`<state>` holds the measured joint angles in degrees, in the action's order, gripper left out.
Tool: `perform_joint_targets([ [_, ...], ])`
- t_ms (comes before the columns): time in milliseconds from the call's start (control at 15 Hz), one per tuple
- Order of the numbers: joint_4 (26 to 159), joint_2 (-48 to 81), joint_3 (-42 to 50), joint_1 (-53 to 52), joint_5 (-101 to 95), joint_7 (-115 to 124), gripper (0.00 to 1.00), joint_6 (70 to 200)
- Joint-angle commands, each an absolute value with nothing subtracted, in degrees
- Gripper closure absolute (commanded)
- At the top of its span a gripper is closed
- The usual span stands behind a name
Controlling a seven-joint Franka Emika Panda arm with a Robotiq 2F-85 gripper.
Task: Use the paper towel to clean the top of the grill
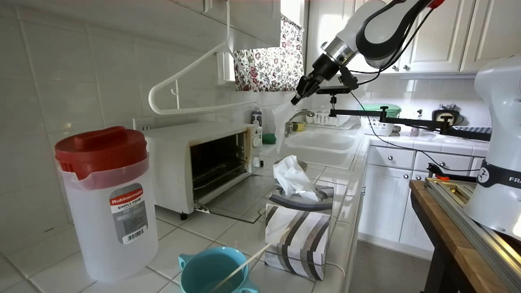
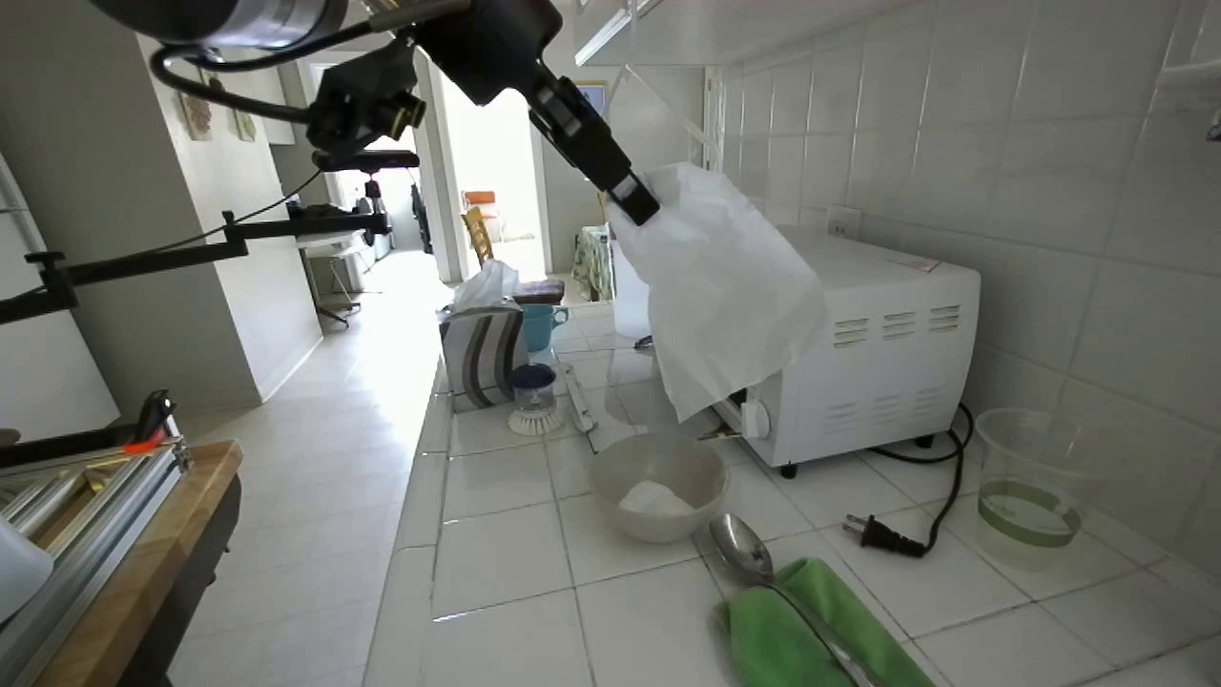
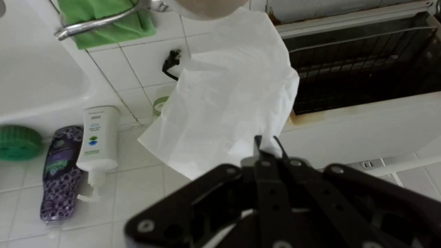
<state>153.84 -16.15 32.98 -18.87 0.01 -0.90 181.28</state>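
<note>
The thin, translucent white paper towel sheet (image 2: pixel 725 296) hangs in the air above the white tiled counter (image 2: pixel 506 553), near the sink end of the boxy white toaster oven (image 2: pixel 878 353), which stands along the counter's wall edge; no view settles whether the two touch. The sheet should prove almost weightless, limp and easily torn, likely to sway with quick moves and fold rather than push. For wiping, a gathered middle or bunched corner seems the better hold, since a pinch at one edge leaves most of it trailing. The oven's flat pale top (image 2: pixel 878 256) looks smooth and stiff, so light pressure from above should do.

The black two-fingered gripper (image 3: pixel 268 144) has its jaws together, but for a pinch of the sheet's upper edge between them; the rest drapes free, and nothing else appears touched.
</note>
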Motion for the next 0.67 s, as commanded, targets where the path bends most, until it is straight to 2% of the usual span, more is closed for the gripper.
perform_joint_targets([
  [0, 153.8, -16.2, 33.0, -18.9, 0.0, -0.9, 1.00, 181.3],
  [600, 148.3, -11.7, 41.9, -26.2, 0.5, -5.0, 1.00, 185.6],
])
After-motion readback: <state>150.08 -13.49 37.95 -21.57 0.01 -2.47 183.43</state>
